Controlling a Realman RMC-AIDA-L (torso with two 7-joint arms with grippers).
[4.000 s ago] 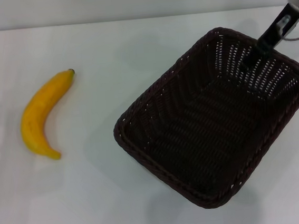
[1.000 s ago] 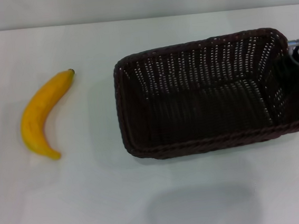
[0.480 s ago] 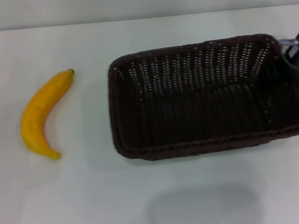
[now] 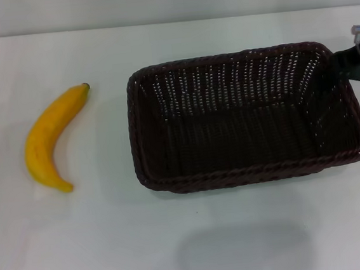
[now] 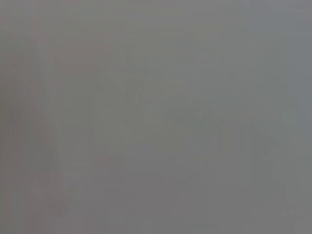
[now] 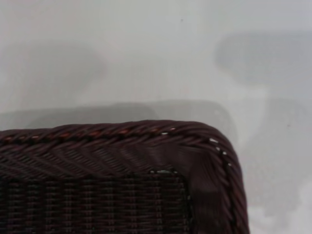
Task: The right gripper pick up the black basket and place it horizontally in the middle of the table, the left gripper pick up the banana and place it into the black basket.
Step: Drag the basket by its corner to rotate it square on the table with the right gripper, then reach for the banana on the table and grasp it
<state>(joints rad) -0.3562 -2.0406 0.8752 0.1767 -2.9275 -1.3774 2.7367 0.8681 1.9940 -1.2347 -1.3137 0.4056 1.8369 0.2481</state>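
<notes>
The black basket (image 4: 247,174) lies lengthwise across the white table (image 4: 107,244), right of the middle, open side up and empty. My right gripper (image 4: 354,66) is at the basket's far right rim, near the back corner, at the edge of the head view. The right wrist view shows that corner of the braided rim (image 6: 122,141) close up, with white table beyond it. The yellow banana (image 4: 48,140) lies on the table at the left, apart from the basket, stem tip pointing away from me. My left gripper is out of view; the left wrist view is plain grey.
A soft grey shadow (image 4: 242,250) lies on the table in front of the basket. A strip of bare table separates the banana from the basket's left rim.
The basket turned from a diagonal to a level, lengthwise pose, then slid a little left and settled lower. The right gripper stayed at its right rim. The banana has not moved.
</notes>
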